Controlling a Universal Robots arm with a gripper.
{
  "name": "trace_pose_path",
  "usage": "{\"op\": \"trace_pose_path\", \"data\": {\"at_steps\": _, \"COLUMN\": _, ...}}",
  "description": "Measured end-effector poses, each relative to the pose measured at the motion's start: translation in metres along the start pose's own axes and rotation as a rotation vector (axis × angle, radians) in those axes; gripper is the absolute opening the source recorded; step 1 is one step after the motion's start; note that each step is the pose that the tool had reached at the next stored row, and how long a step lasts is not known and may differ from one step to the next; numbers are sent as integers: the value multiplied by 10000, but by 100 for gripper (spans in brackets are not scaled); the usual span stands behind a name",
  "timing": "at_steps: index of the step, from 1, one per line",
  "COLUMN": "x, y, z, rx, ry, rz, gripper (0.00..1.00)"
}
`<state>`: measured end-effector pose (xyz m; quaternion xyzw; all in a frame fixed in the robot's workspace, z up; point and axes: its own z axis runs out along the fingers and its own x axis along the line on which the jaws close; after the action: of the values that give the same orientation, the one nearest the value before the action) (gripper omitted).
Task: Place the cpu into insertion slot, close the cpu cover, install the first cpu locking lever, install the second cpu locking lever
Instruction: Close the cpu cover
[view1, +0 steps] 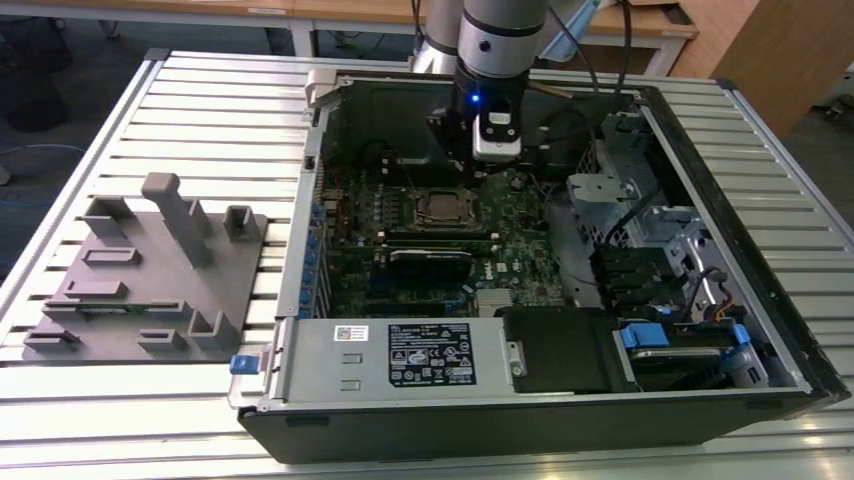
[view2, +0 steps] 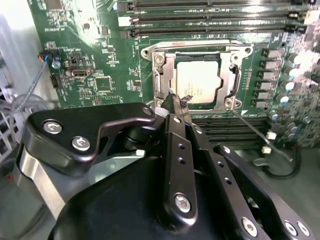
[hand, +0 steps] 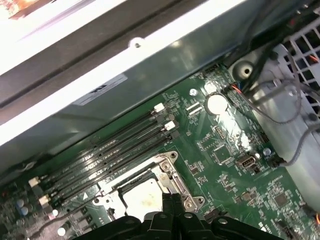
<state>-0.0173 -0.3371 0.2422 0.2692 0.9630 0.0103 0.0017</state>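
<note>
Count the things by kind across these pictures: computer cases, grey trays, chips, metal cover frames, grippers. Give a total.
Computer case: 1
Grey tray: 1
Chip: 1
Cover frame: 1
Gripper: 1
Total: 5

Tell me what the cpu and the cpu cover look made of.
The cpu: seemingly metal on top, dull pale silver, with a soft even sheen. The cpu cover: probably thin sheet metal, brighter silver, glinting along its edges.
</note>
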Motion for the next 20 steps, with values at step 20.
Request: {"op": "trace_pose_path", "data": {"at_steps": 20, "x": 0, "y": 0, "z": 0, "rx": 1, "ry": 9, "rz": -421, "gripper": 10}}
